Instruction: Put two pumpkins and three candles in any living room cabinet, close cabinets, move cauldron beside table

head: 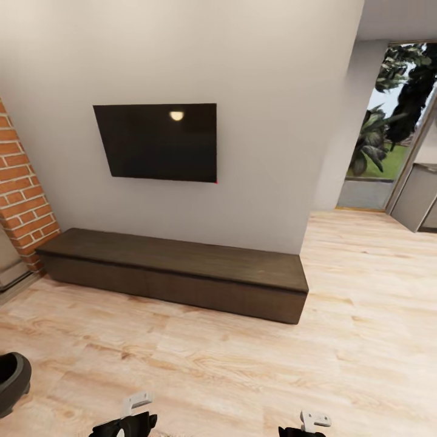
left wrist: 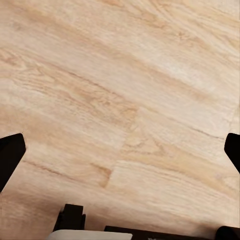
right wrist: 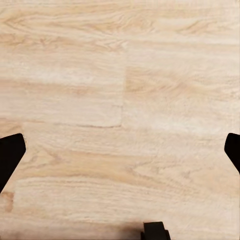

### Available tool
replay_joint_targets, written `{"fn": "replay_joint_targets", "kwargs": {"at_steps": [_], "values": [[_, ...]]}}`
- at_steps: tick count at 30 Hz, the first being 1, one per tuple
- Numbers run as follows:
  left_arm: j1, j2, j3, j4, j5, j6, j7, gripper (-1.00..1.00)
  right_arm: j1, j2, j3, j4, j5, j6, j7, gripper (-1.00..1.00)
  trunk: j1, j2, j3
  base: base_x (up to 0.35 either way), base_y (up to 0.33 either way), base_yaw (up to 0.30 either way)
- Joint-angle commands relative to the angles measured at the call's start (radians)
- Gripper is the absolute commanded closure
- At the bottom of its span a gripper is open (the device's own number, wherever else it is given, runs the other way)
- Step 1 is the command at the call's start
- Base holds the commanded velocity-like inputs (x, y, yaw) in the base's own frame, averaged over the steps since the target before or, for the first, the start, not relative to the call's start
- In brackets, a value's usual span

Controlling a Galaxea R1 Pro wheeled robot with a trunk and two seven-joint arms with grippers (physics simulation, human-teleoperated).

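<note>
The cabinet (head: 176, 258), a long low dark-brown unit, stands against the white wall ahead with both plain fronts shut and its top bare. At the head view's lower left edge sits the black cauldron (head: 11, 379), cut off by the frame, on the plank floor to the left of my left arm. My left gripper (head: 124, 425) (left wrist: 120, 150) and right gripper (head: 306, 428) (right wrist: 120, 150) hang low over the floor, each open, with only bare planks between the black fingers. The pumpkins, candles and table are out of view.
A dark TV (head: 159, 141) hangs on the wall above the cabinet. A brick fireplace edge (head: 21, 188) stands at the left. To the right, past the wall's corner, a glass garden door (head: 388, 121) and a grey unit (head: 419, 197) show. Wood floor lies between me and the cabinet.
</note>
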Motion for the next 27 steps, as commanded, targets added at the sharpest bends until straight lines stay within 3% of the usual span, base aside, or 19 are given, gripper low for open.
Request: {"fn": "replay_joint_targets", "kwargs": {"at_steps": [1, 5, 14, 27], "values": [[-0.001, -0.001, 0.004, -0.001, 0.01, 0.006, 0.001, -1.0, 0.0, 0.0, 0.0, -0.002, -0.009, 0.005, -0.001, -1.0, 0.0, -0.001, -0.001, 0.0, -0.03, 0.274], [-0.001, -0.001, 0.003, -0.002, 0.009, 0.006, 0.001, -1.0, 0.0, 0.0, 0.0, -0.002, -0.01, 0.005, -0.001, -1.0, 0.0, -0.001, -0.001, 0.0, -0.182, 0.226], [-0.001, -0.001, 0.002, -0.001, 0.008, 0.006, 0.001, -1.0, 0.0, 0.0, 0.0, -0.002, -0.01, 0.004, -0.001, -1.0, 0.0, -0.001, -0.001, 0.0, -0.267, 0.03], [-0.001, -0.001, 0.002, -0.001, 0.009, 0.006, 0.001, -1.0, 0.0, 0.001, 0.0, -0.002, -0.01, 0.004, -0.001, -1.0, 0.0, -0.001, -0.001, 0.195, -0.078, -0.102]]}}
